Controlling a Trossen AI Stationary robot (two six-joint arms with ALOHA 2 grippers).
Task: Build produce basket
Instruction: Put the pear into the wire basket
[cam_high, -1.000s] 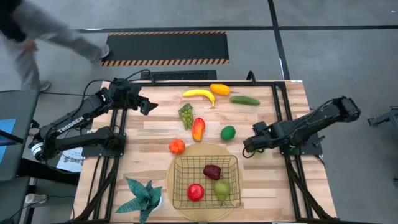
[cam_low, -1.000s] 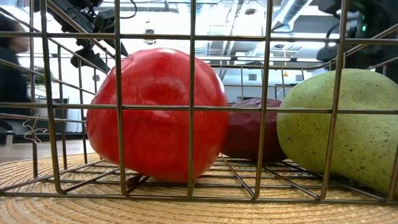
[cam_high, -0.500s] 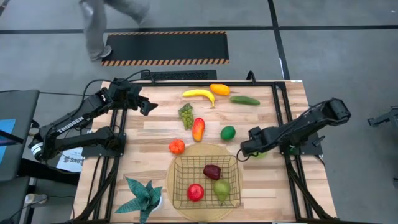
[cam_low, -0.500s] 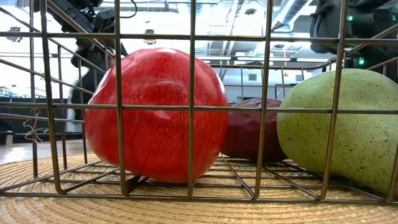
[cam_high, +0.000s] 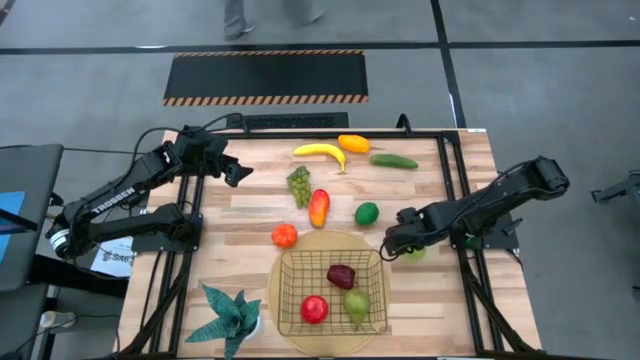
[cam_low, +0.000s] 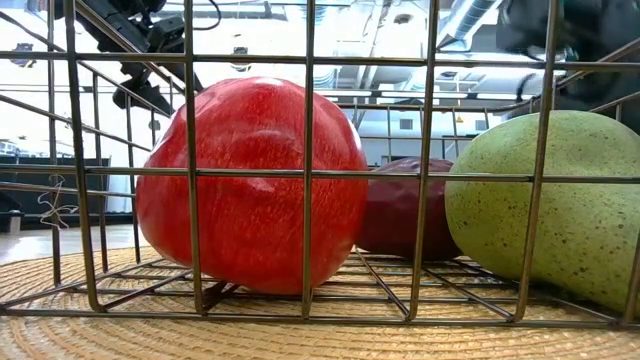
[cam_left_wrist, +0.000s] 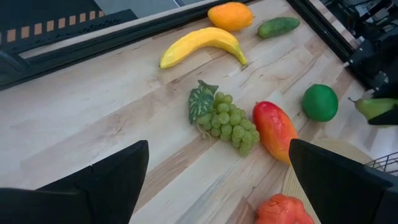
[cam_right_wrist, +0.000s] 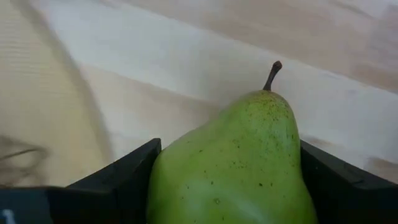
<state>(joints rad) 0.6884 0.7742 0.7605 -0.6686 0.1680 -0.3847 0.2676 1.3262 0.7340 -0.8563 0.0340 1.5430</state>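
Right gripper low over the table at about 3 o'clock from table centre, just off the basket's 1 o'clock corner. Green pear seated between the right fingers in the right wrist view, stem pointing away from the wrist, long axis running out along the gripper's reach. Both fingers flanking the pear's widest part; contact appears close on both sides. Jaws wide and already closed on the pear; judged as a grip in place. In the high view only a green sliver of that pear visible under the gripper, held just above the wood beside the round tan mat.

Left gripper parked at roughly 10 o'clock, jaws fully spread, nothing held; well apart from the pear and not a candidate for this pick.

Basket contents: red apple, dark red fruit, a second pear. Still on the table: banana, orange fruit, cucumber, grapes, mango, lime, tomato.

Deciding relation: basket opening lying toward 7 o'clock from the right gripper, near. Judged next demand: keep closure across the pear's belly, lift clear of the wire rim, short carry inward. Risk: rounded, tapered body sliding forward out of the jaws if squeezed too near the neck.
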